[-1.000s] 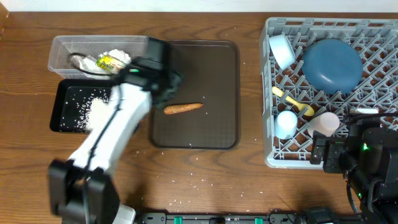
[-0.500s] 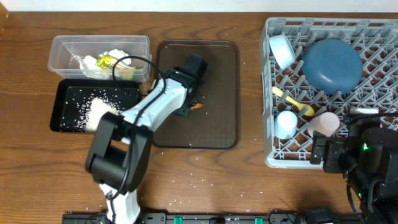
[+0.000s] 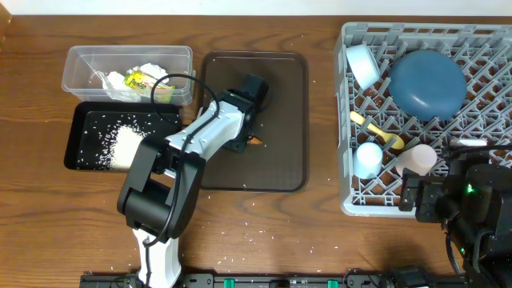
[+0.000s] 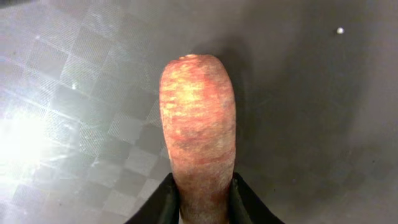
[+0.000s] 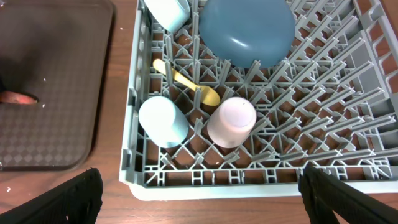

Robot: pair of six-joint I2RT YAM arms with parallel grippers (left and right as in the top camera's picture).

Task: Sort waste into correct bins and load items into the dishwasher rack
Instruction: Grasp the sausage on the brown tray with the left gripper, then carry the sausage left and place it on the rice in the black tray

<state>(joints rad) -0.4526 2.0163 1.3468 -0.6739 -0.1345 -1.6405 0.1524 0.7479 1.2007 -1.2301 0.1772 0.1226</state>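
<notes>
The orange carrot (image 4: 198, 137) lies on the dark brown serving tray (image 3: 280, 96), and my left gripper (image 4: 202, 208) is shut on its near end, one black finger on each side. From overhead only the carrot's tip (image 3: 255, 140) shows past the left gripper (image 3: 244, 132). Crumpled paper (image 3: 148, 74) and the snack wrapper (image 3: 138, 80) sit in the clear box (image 3: 80, 60). Rice (image 3: 120, 144) lies in the black tray (image 3: 80, 120). The grey rack (image 3: 352, 200) holds the blue plate (image 3: 426, 83), bowl (image 3: 362, 64), yellow spoon (image 3: 376, 128), light blue cup (image 3: 368, 158) and pink cup (image 3: 418, 158). My right gripper (image 5: 199, 199) hangs open over the rack's front edge.
Loose rice grains (image 3: 256, 236) are scattered on the wooden table in front of the brown tray. My left arm stretches from the table's front edge across the tray's left side. The right arm's wrist is over the rack's front right corner.
My left arm came down to the carrot on the brown tray. Its jaws closed onto the carrot. The right arm has stayed still.
</notes>
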